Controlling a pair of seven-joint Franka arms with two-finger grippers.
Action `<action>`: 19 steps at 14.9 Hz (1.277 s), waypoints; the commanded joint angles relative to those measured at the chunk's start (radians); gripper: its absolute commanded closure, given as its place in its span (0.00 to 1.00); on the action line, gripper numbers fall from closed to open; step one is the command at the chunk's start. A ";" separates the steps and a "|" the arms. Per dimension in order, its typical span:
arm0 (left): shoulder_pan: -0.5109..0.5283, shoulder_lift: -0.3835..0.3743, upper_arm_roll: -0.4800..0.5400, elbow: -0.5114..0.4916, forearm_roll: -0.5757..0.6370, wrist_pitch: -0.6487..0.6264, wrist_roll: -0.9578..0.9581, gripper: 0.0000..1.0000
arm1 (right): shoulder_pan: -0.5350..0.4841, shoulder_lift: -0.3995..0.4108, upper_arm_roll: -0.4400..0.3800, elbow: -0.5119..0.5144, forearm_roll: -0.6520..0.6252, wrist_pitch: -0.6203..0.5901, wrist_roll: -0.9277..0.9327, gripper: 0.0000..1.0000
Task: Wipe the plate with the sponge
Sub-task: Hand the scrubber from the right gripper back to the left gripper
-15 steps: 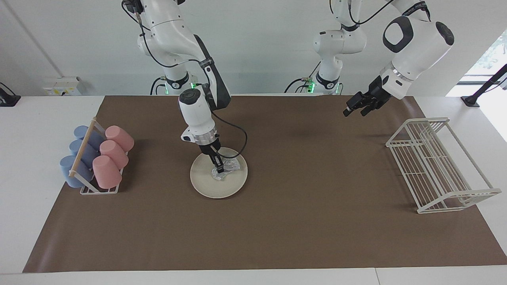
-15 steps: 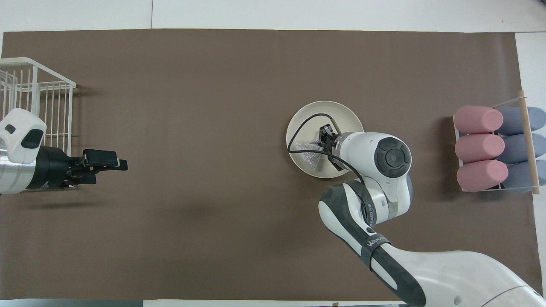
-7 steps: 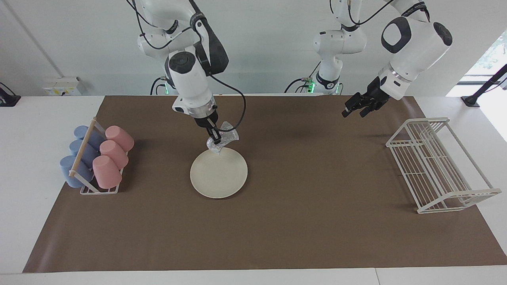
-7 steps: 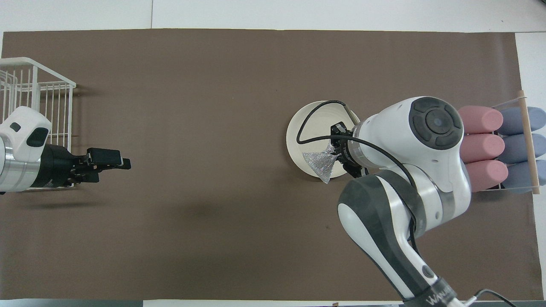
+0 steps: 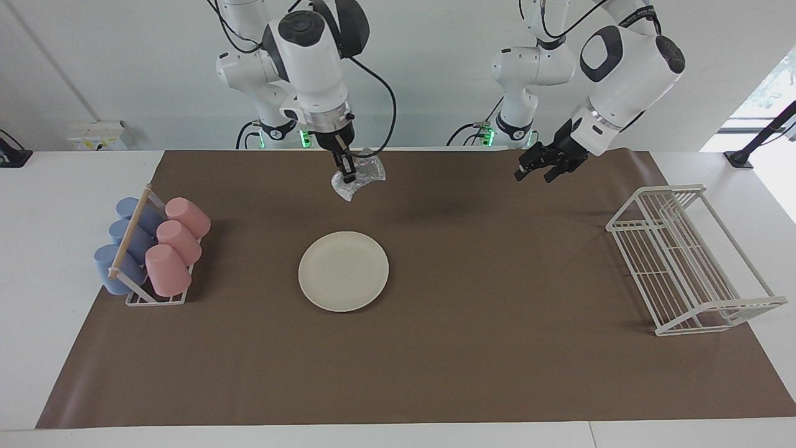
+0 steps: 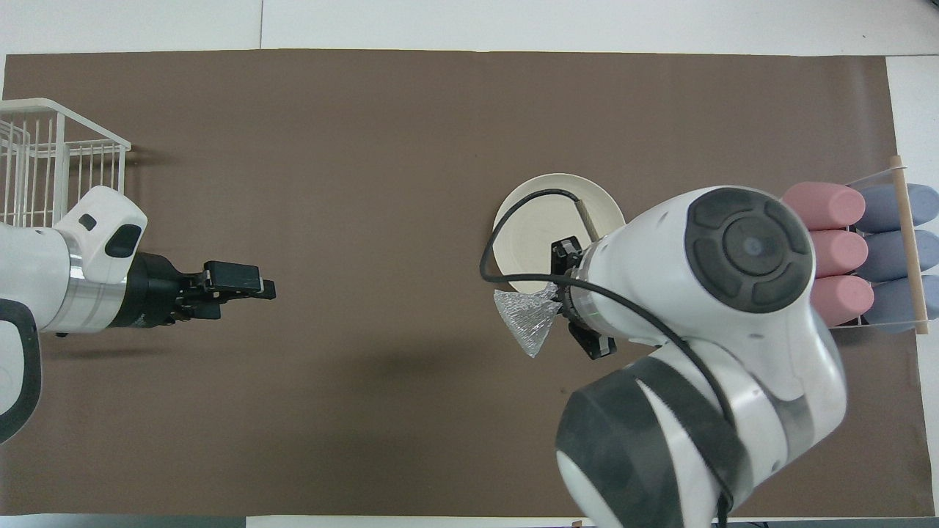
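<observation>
The cream-white plate (image 5: pixel 343 270) lies flat on the brown mat, bare; the right arm partly covers it in the overhead view (image 6: pixel 524 231). My right gripper (image 5: pixel 346 172) is shut on the silvery glittery sponge (image 5: pixel 359 177) and holds it high in the air, over the mat just on the robots' side of the plate. In the overhead view the sponge (image 6: pixel 525 320) hangs from the right gripper (image 6: pixel 563 301). My left gripper (image 5: pixel 538 173) is open and empty, up in the air over the mat toward the left arm's end, also in the overhead view (image 6: pixel 253 282).
A rack of pink and blue cups (image 5: pixel 152 249) stands at the right arm's end of the mat, seen too in the overhead view (image 6: pixel 855 257). A white wire dish rack (image 5: pixel 684 255) stands at the left arm's end (image 6: pixel 59 169).
My right gripper lifted the sponge off the plate and rose high, toward the robots. The plate stays in place. My left gripper drifted a little toward the table's middle.
</observation>
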 commanded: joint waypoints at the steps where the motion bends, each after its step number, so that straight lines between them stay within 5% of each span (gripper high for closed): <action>1: -0.034 -0.014 0.009 -0.025 -0.164 0.008 -0.012 0.00 | 0.078 0.009 0.006 0.032 -0.026 -0.014 0.148 1.00; 10: -0.129 -0.043 0.009 -0.145 -0.671 0.074 -0.003 0.00 | 0.132 0.015 0.009 0.034 -0.029 0.062 0.263 1.00; 19: -0.295 0.012 0.009 -0.186 -0.856 0.280 0.022 0.05 | 0.112 0.043 0.008 0.029 -0.049 0.101 0.269 1.00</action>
